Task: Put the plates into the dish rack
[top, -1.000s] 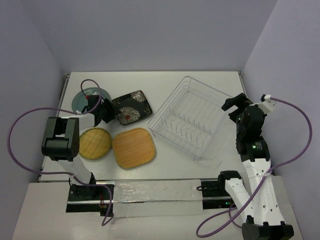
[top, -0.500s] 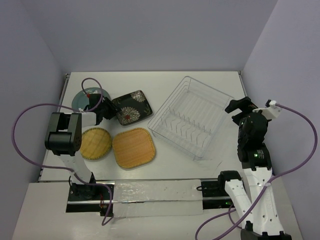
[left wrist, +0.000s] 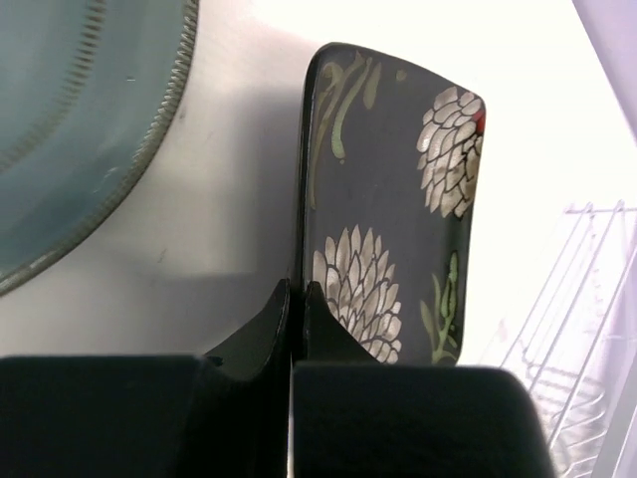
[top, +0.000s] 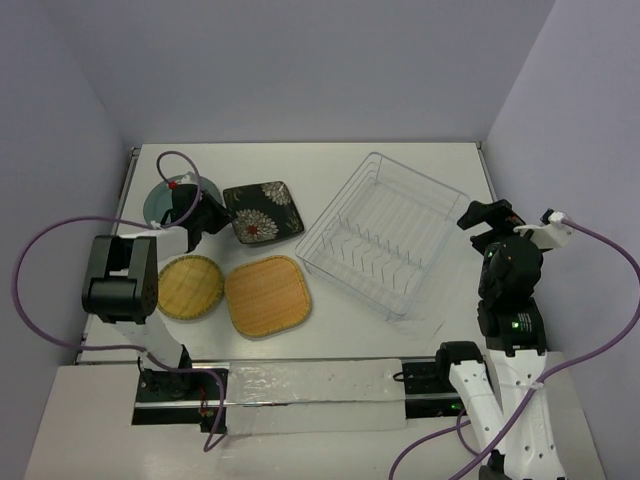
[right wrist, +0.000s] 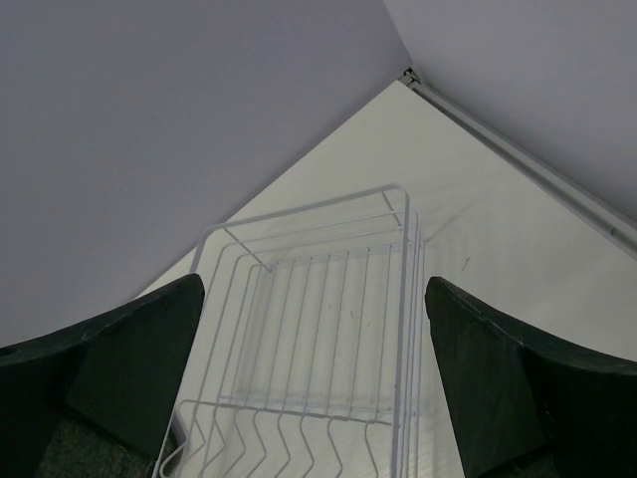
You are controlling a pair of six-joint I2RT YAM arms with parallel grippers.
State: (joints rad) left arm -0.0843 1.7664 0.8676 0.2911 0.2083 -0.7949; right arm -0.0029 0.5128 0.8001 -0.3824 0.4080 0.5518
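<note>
Now the left fingers have closed. A second ago they stood apart at the rim of the black square plate with the white floral pattern, and here they pinch that rim between them, one finger on each face. The plate has turned a little on the counter since then, though we cannot tell whether any of it is off the surface yet. We judge the first grasp made and the carry not yet begun. Meanwhile the right arm has drawn back toward its own side, its right fingers spread wide and holding nothing, just off the right edge of the large clear wire dish rack. The rack has no plate among its upright prongs. The round teal-grey glazed plate lies just beside the left fingers on the far side from the rack, near enough to be nudged. The round yellow woven bamboo plate and the rounded-square tan woven bamboo plate sit nearer the arm bases — out of the direct line. Between the held plate and the prongs there is bare counter, then the rack's own near wall, which the plate must clear from above.
</note>
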